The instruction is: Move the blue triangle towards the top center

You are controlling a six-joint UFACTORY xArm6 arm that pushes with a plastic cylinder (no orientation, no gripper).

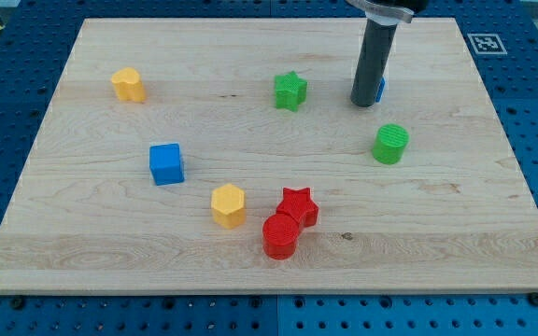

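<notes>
The blue triangle is almost wholly hidden behind my rod; only a small blue sliver shows at the rod's right side, in the upper right-centre of the board. My tip rests on the board just left of and touching that sliver. The green star lies to the tip's left. The green cylinder lies below and slightly right of the tip.
A wooden board lies on a blue pegboard table. A blue cube and a yellow block are at the left. A yellow hexagon, red star and red cylinder cluster at the lower centre.
</notes>
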